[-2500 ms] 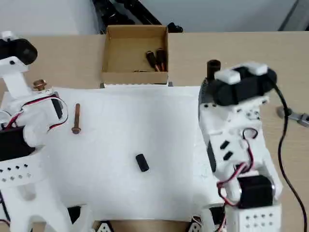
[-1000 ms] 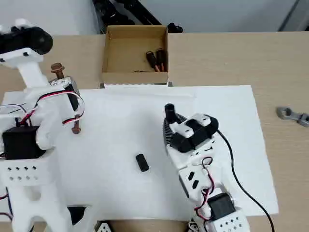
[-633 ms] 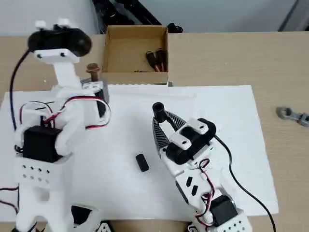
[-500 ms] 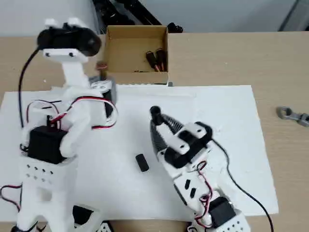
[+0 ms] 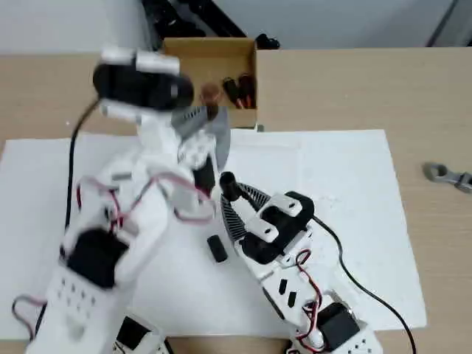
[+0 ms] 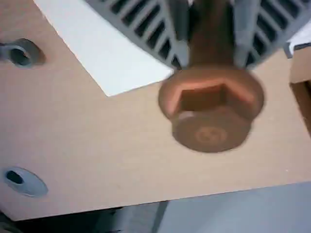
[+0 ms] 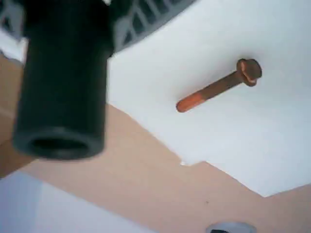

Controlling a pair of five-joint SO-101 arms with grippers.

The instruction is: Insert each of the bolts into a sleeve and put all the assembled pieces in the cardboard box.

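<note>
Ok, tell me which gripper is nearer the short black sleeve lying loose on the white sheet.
Right. The right gripper, gripping another black sleeve, is beside the loose sleeve; the left gripper, gripping a copper-coloured bolt, is up by the cardboard box.

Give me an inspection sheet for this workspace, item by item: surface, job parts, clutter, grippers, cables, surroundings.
Surface: wooden table with a white sheet laid on it.
Job's things: cardboard box holding assembled pieces; one loose sleeve and one loose bolt lying on the sheet.
Clutter: metal tool on the bare table beside the sheet.
Grippers: left gripper shut on the held bolt, close to the box; right gripper shut on the held sleeve, over the sheet.
Cables: red and white wires on the left arm; black cable trailing from the right arm.
Surroundings: dark equipment behind the table.
</note>
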